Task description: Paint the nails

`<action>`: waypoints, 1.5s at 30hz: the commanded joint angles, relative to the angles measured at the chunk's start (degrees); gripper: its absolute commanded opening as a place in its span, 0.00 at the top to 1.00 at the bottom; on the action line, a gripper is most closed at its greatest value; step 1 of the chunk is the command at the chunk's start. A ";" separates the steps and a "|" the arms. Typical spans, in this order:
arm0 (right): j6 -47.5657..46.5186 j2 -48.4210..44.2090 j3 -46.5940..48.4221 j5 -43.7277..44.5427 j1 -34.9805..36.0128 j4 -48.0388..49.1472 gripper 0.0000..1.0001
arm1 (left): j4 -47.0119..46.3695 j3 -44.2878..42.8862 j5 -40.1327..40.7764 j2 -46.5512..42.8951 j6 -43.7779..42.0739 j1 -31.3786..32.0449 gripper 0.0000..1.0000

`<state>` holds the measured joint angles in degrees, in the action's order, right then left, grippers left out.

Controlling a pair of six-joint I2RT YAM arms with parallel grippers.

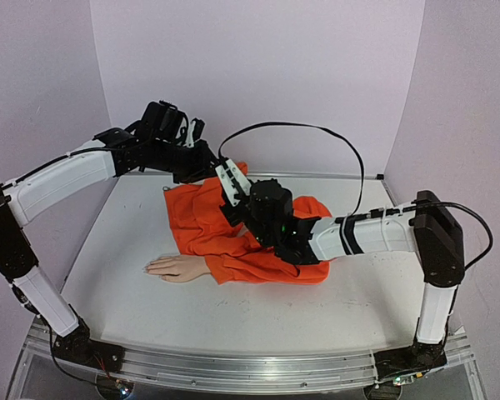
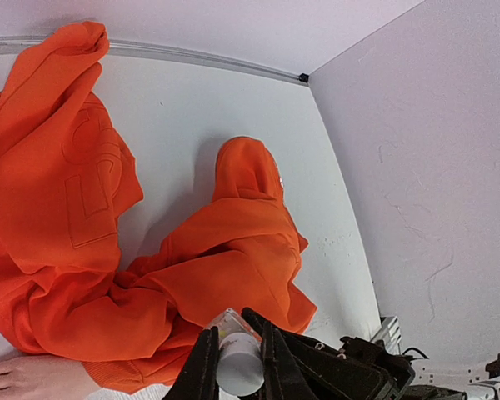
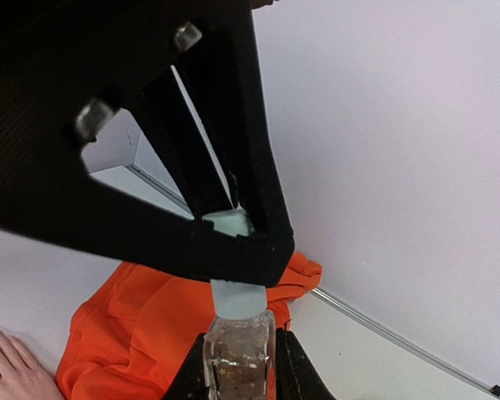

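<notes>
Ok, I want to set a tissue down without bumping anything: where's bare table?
Bare table runs along the near edge, between the mannequin hand and orange garment and the arm bases; another patch lies left of the garment. Crowded mid-table: the left end effector and right end effector meet on the bottle above the garment.

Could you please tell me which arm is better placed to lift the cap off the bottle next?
Probably left: the left pincer is shut on the pale cap, while the right pincer clamps the glass bottle beneath, steadying it. The mannequin hand also lies on the left side.
</notes>
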<state>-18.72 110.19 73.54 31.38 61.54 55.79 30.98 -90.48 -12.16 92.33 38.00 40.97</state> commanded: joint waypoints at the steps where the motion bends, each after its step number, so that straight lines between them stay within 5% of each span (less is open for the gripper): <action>1: -1.91 -2.83 7.71 -5.28 1.26 18.82 1.00 | 4.97 -0.21 -6.28 2.41 2.06 2.73 1.00; 10: 4.56 -9.74 4.73 -28.21 -1.34 9.40 1.00 | 2.84 1.58 -11.45 0.44 -9.56 2.63 1.00; 18: 20.00 -16.45 4.29 -59.89 -10.50 3.95 1.00 | 1.27 -0.53 -32.20 0.82 -25.38 2.62 1.00; 26: 40.37 -13.44 12.72 -96.48 -17.01 5.03 1.00 | 4.03 -1.47 -50.18 0.29 -34.85 2.69 1.00; 34: 51.61 -11.41 15.12 -99.34 -17.05 9.25 1.00 | 7.01 -3.44 -51.48 -1.35 -37.91 2.71 0.99; 37: 51.45 -11.97 13.69 -97.50 -17.13 9.42 1.00 | 7.10 -4.44 -48.19 -2.45 -37.80 2.63 0.87; 41: 48.05 -14.60 8.19 -93.53 -17.62 9.22 1.00 | 5.46 -4.86 -42.18 -5.26 -36.87 2.54 0.50; 45: 43.25 -18.46 2.81 -85.46 -18.69 6.25 1.00 | -0.61 -0.17 -35.51 -10.80 -33.68 1.25 0.25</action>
<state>29.12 98.89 78.37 -64.95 43.59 54.94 30.83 -95.00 -54.57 86.02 1.58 42.06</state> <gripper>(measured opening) 0.221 0.657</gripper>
